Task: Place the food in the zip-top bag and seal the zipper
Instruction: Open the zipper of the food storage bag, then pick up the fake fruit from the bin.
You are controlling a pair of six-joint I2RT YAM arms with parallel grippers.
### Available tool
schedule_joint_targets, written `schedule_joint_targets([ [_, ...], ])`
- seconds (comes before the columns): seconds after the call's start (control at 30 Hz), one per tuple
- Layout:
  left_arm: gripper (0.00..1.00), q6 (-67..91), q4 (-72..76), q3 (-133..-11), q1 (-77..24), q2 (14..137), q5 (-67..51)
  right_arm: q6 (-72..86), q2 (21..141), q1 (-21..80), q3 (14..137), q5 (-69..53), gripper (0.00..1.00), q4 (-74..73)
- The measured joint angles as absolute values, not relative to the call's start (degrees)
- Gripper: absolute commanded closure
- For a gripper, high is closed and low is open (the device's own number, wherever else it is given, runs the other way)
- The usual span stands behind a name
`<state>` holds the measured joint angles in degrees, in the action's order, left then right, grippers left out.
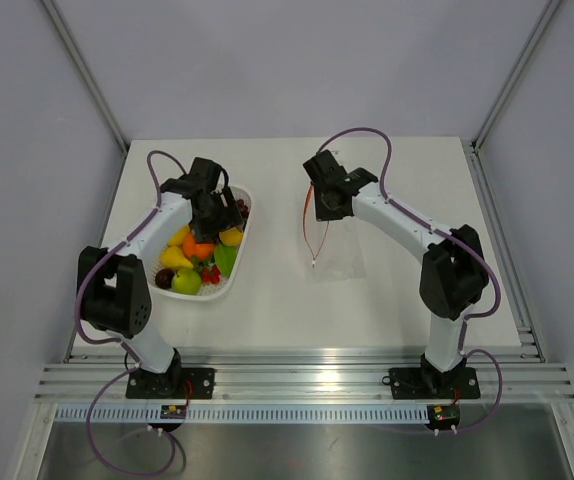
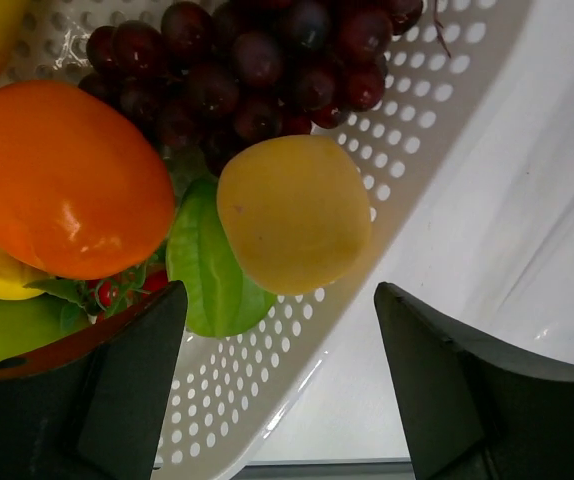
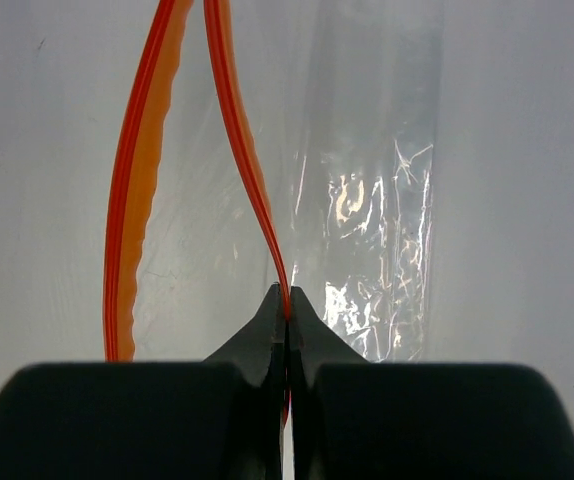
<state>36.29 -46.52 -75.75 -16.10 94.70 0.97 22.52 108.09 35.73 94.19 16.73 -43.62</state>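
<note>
The clear zip-top bag [image 1: 335, 252] lies on the table right of centre, its mouth open. Its red-orange zipper [image 1: 309, 228] has its two lips spread apart. My right gripper [image 1: 325, 205] is shut on one zipper lip [image 3: 250, 170] and pinches it at the fingertips [image 3: 287, 303]. The other lip [image 3: 127, 230] hangs free to the left. The food lies in a white perforated basket [image 1: 244, 243]. My left gripper [image 1: 213, 212] hovers over it, open and empty [image 2: 279, 300]. Just ahead of its jaws is a yellow fruit [image 2: 292, 215], with an orange fruit [image 2: 62, 180] and dark grapes [image 2: 237, 70] beside it.
A green fruit piece [image 2: 202, 270] lies under the yellow fruit, against the basket wall [image 2: 257, 390]. The basket also holds a green apple [image 1: 186, 281] and small red pieces [image 1: 210, 273]. Bare white table [image 1: 277, 300] lies between basket and bag. Metal rails run along the near edge.
</note>
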Motion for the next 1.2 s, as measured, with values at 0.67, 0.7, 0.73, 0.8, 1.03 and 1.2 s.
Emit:
schedule_joint_targets([
  [0.67,0.23,38.9,-41.5,-75.3,-13.9,101.2,-1.9,22.6,109.5,39.1,96.0,15.8,1.00,-44.5],
  [0.7,0.23,38.9,-41.4,-75.3,-13.9,101.3,-1.9,22.6,109.8,39.6,96.5,15.8,1.00,-44.6],
  [0.73,0.23,38.9,-41.4,-75.3,-13.9,101.3,-1.9,22.8,110.5,40.2,97.6,15.8,1.00,-44.9],
  [0.8,0.27,38.9,-41.4,-75.3,-13.9,101.5,-1.9,22.8,112.3,41.5,100.3,15.7,1.00,-45.6],
  [1.03,0.54,38.8,-40.8,-74.5,-13.9,101.5,-1.9,23.1,117.7,45.0,107.4,14.2,1.00,-46.0],
  [1.2,0.64,38.2,-40.8,-74.5,-13.9,101.4,-2.0,23.6,119.0,45.5,107.5,12.9,1.00,-46.2],
])
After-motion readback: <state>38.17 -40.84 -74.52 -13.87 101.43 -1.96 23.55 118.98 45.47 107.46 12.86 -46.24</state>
